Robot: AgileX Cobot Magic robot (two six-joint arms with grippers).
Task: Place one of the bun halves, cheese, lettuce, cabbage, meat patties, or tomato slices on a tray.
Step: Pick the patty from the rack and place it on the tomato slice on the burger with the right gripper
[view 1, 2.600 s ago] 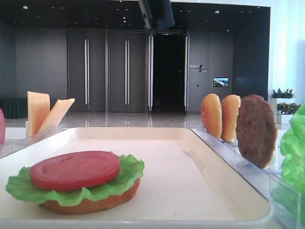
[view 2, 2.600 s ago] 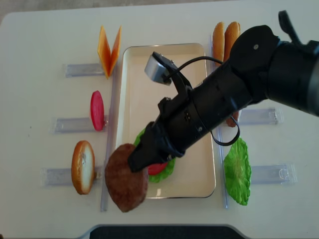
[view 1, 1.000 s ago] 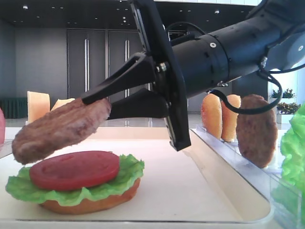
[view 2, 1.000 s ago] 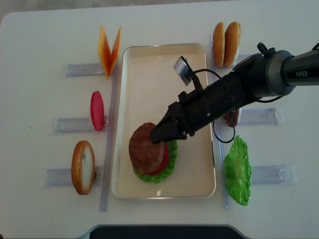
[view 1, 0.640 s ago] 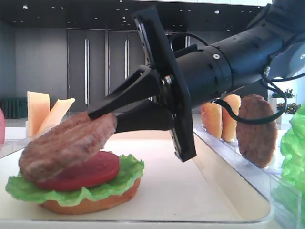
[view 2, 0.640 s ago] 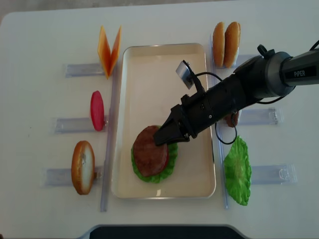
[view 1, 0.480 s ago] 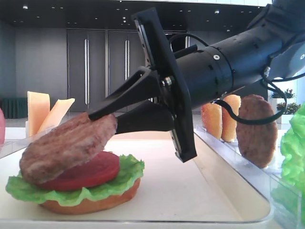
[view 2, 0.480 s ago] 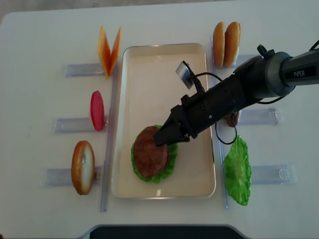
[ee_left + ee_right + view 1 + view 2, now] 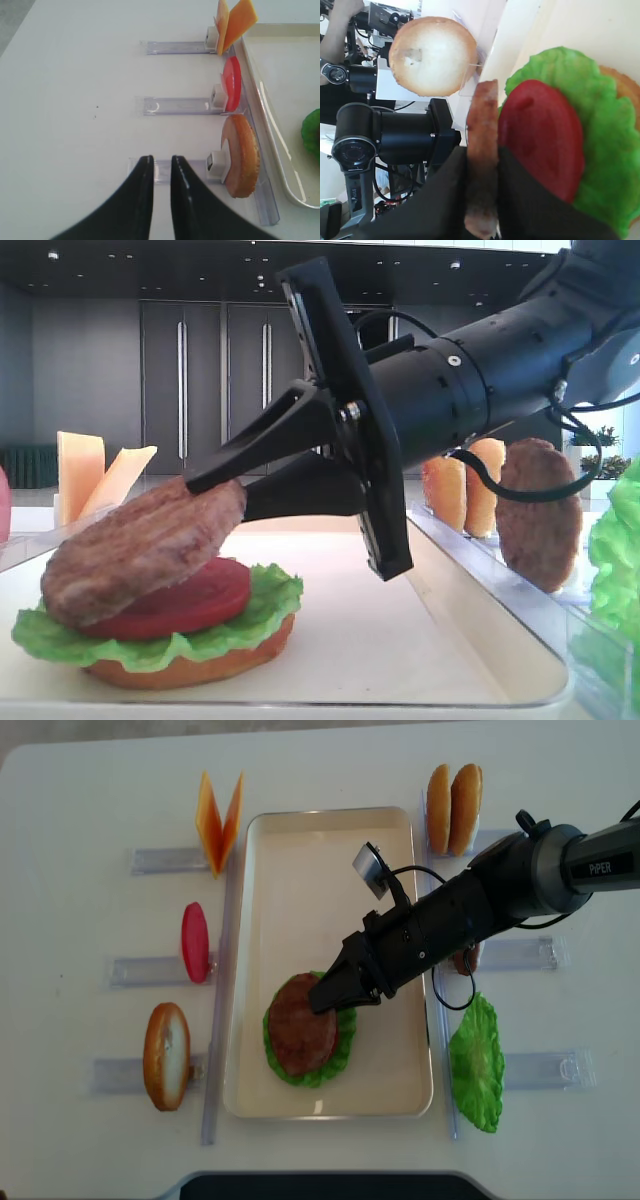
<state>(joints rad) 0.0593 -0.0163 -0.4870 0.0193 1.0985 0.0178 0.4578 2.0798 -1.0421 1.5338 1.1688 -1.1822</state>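
The right wrist view shows the black right gripper (image 9: 481, 200) with jaws clamped on the grainy brown meat patty (image 9: 140, 548) – tilted, its low edge on the red tomato slice (image 9: 185, 602), over the cream-white tray (image 9: 300, 850). Two patties are counted – the second (image 9: 538, 513) racked upright. The left gripper (image 9: 158, 172) is closed, empty, above the white bench (image 9: 75, 100).

From my station, the exterior high view looked across into a dim hall: a dark grey panelled wall (image 9: 100, 380) with tall double doors (image 9: 225, 390) carrying long vertical silver handles. I noted a black ceiling (image 9: 150, 265) dotted with small recessed spotlights. The glossy pale floor (image 9: 200, 490) reflected the doors. Potted plants with green leaves (image 9: 598, 435) stood at far right, where daylight came in brightly. Overhead, the work surface was a plain white table (image 9: 90, 810). The wrist view caught black robot arms past the table edge.
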